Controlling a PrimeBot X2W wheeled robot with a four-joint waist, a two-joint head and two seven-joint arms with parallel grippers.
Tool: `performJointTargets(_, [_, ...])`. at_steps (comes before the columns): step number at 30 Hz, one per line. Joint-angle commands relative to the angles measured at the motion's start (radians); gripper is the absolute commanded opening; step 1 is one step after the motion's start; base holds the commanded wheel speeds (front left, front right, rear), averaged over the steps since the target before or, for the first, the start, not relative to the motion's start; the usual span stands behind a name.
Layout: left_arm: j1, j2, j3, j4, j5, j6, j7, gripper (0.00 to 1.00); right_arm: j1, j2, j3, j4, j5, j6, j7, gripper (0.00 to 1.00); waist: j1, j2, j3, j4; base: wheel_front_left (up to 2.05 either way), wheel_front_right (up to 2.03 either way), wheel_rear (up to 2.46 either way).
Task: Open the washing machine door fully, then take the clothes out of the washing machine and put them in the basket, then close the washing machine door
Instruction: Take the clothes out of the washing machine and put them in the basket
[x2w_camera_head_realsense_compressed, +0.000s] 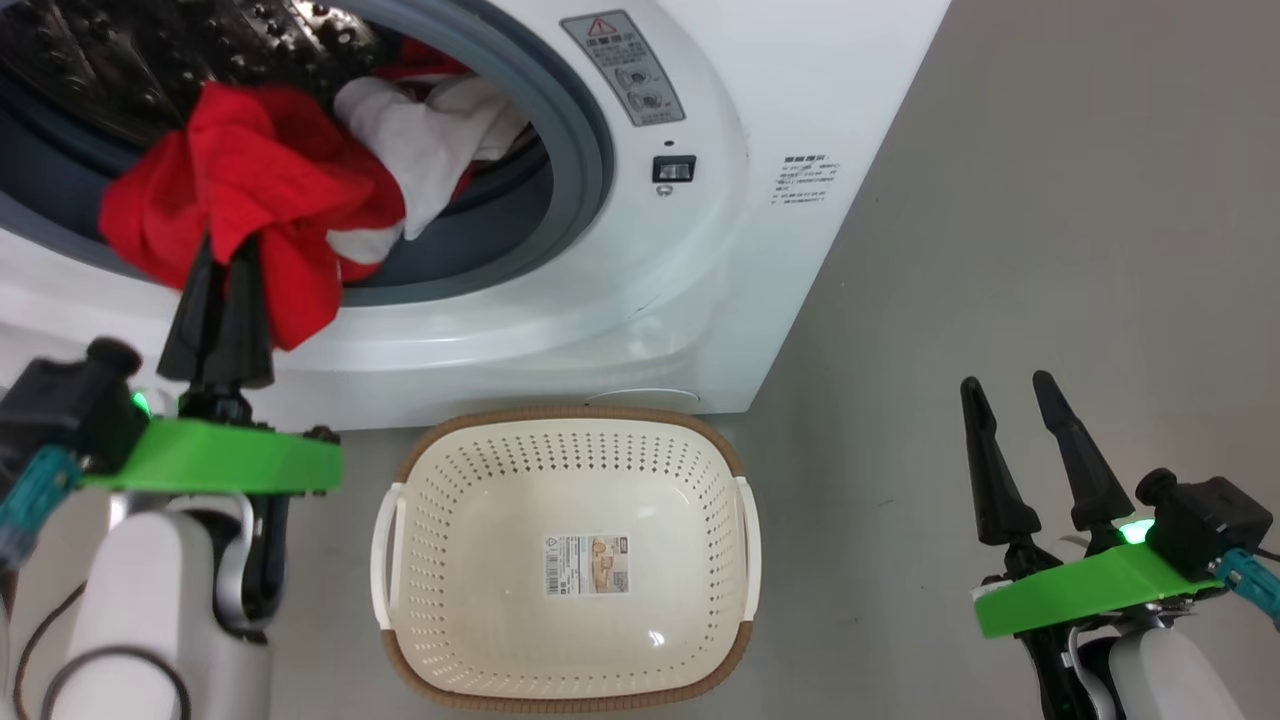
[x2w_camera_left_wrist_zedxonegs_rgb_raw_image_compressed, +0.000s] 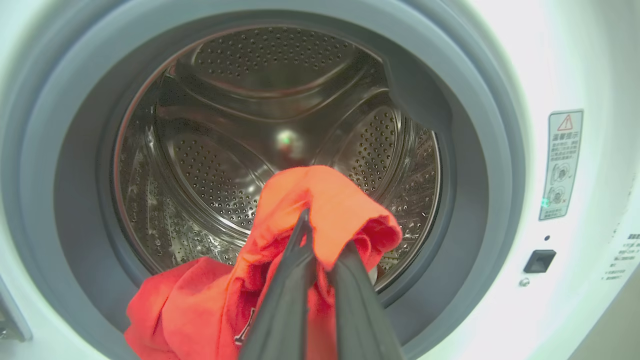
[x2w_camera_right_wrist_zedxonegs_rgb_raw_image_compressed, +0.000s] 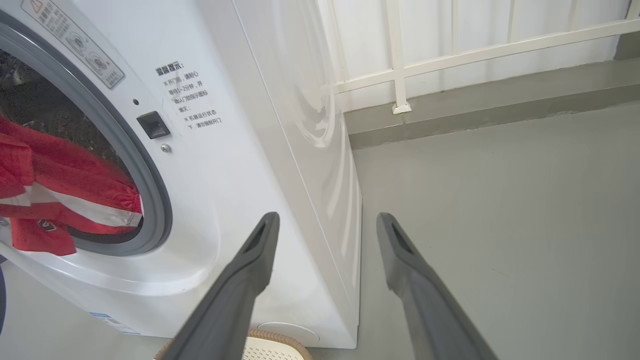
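The robot's left hand (x2w_camera_head_realsense_compressed: 228, 252), its two long dark fingers closed tight, pinches a fold of a bright red fabric garment (x2w_camera_head_realsense_compressed: 250, 185) at the mouth of a big white front-loading washing machine (x2w_camera_head_realsense_compressed: 800, 90). The cloth bunches over and around the fingertips and drapes across the grey rubber ring (x2w_camera_head_realsense_compressed: 590, 130). Beyond the fingertips lies the perforated steel drum (x2w_camera_left_wrist_zedxonegs_rgb_raw_image_compressed: 225, 150). A white fabric garment (x2w_camera_head_realsense_compressed: 420, 140) sits beyond the hand and to its right, touching the red one. Down and to the right of the hand, a cream plastic basket (x2w_camera_head_realsense_compressed: 570, 412) with perforated sides and a brown woven-look rim stands on the grey floor (x2w_camera_head_realsense_compressed: 1000, 200) at the machine's foot, with no clothes in it yet. The right hand (x2w_camera_head_realsense_compressed: 1005, 382) hovers well off to the right, fingers spread wide, holding nothing. The red garment looks light, limp and not slippery. It will likely sag and trail, and could catch on the ring or drag the white piece along. A bunched fold near its middle seems the best hold.
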Motion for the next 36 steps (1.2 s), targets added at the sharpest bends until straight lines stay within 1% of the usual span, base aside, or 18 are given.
performJointTargets(1, [0.026, 0.022, 0.039, -0.072, 0.008, -0.007, -0.008, 0.00, 0.012, -0.007, 0.019, -0.025, -0.013, 0.006, -0.006, 1.00, 0.0000, 0.0000, -0.001, 0.001, 0.00, 0.00, 0.00])
performJointTargets(4, [0.070, 0.010, 0.052, -0.160, 0.007, -0.009, -0.008, 0.00, 0.014, -0.007, 0.018, -0.026, -0.014, 0.006, -0.006, 1.00, 0.0000, 0.0000, -0.002, 0.001, 0.00, 0.00, 0.00])
performJointTargets(5, [0.070, 0.010, 0.052, -0.160, 0.007, -0.009, -0.008, 0.00, 0.014, -0.007, 0.018, -0.026, -0.014, 0.006, -0.006, 1.00, 0.0000, 0.0000, -0.002, 0.001, 0.00, 0.00, 0.00])
performJointTargets(10, [0.136, -0.008, 0.058, -0.289, 0.007, -0.011, -0.008, 0.00, 0.016, -0.007, 0.016, -0.027, -0.015, 0.006, -0.006, 1.00, 0.0000, 0.0000, -0.002, 0.002, 0.00, 0.00, 0.00])
performJointTargets(14, [0.183, -0.018, 0.053, -0.353, 0.007, -0.008, -0.008, 0.00, 0.015, -0.007, 0.019, -0.026, -0.013, 0.006, -0.006, 1.00, 0.0000, 0.0000, 0.003, 0.000, 0.00, 0.00, 0.00])
performJointTargets(16, [0.203, -0.022, 0.043, -0.361, 0.003, -0.007, -0.008, 0.00, 0.013, -0.007, 0.020, -0.027, -0.012, 0.006, -0.006, 1.00, 0.0000, 0.0000, 0.007, 0.000, 0.00, 0.00, 0.00])
performJointTargets(20, [0.233, -0.026, 0.022, -0.331, -0.004, -0.007, -0.008, 0.00, 0.005, -0.007, 0.024, -0.027, -0.009, 0.006, -0.006, 1.00, 0.0000, 0.0000, 0.019, -0.004, 0.00, 0.00, 0.00])
performJointTargets(23, [0.246, -0.027, 0.010, -0.284, -0.007, -0.008, -0.008, 0.00, -0.003, -0.007, 0.027, -0.028, -0.007, 0.006, -0.006, 1.00, 0.0000, 0.0000, 0.033, -0.011, 0.00, 0.00, 0.00])
performJointTargets(31, [0.249, -0.030, -0.039, -0.129, -0.007, -0.011, -0.008, 0.00, -0.028, -0.007, 0.034, -0.038, -0.002, 0.006, -0.006, 1.00, 0.0000, 0.0000, 0.092, -0.029, 0.00, 0.00, 0.00])
performJointTargets(36, [0.225, -0.029, -0.072, -0.005, 0.006, -0.013, -0.008, 0.00, -0.050, -0.007, 0.039, -0.044, 0.005, 0.006, -0.006, 1.00, 0.0000, 0.0000, 0.141, -0.043, 0.00, 0.00, 0.00])
